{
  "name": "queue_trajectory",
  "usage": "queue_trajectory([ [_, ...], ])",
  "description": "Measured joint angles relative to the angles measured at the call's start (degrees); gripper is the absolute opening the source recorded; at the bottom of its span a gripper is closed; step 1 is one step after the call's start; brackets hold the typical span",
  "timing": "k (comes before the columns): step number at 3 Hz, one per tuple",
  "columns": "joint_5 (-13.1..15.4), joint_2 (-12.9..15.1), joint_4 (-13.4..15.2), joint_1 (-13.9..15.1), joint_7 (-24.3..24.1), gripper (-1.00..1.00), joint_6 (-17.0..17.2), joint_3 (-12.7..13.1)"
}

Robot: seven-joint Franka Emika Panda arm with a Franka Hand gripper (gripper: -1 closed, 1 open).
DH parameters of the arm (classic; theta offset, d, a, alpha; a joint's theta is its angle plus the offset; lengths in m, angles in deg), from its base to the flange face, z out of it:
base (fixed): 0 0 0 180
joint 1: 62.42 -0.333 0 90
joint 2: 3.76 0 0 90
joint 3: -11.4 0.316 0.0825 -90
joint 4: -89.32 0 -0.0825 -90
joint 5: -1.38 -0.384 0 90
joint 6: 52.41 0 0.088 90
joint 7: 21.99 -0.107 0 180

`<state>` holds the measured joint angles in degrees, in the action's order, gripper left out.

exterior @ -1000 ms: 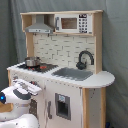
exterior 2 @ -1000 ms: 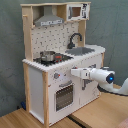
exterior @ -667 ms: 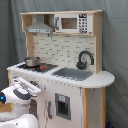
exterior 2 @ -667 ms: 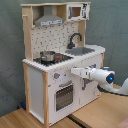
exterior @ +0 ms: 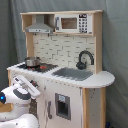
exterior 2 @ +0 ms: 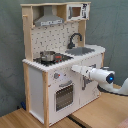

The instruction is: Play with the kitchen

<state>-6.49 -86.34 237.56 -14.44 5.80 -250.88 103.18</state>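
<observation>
One gripper (exterior 2: 76, 68) is all we have to work with, and we reach it toward the front of the kitchen (exterior 2: 55, 60), its tip near the panel just under the counter edge, beside the oven door (exterior 2: 63, 95). Whether its fingers are spread or closed we cannot tell, and we cannot tell if it touches the panel. In the first exterior view the gripper (exterior: 35, 91) lies low at the first exterior view's left, against the kitchen's front.

We judge the play barely begun: the oven door looks shut, the pot (exterior: 32, 62) sits on the hob (exterior: 36, 66), and nothing appears shifted. Knobs, door, faucet and microwave all seem left to try.

Our arm is smooth, rounded white plastic. The kitchen is flat white panels framed in pale wood, boxy and tall. The pot is shiny metal, the faucet (exterior: 84, 59) a black curved arch, the sink (exterior: 73, 74) a shallow grey rectangle, the hood (exterior: 39, 26) grey and sloped, the back wall tiled.
</observation>
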Motion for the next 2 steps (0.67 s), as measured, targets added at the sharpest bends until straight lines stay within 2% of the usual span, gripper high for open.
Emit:
queue_trajectory([
  [2, -0.02, 0.00, -0.01, -0.01, -12.26, -1.00, -0.01, -0.02],
])
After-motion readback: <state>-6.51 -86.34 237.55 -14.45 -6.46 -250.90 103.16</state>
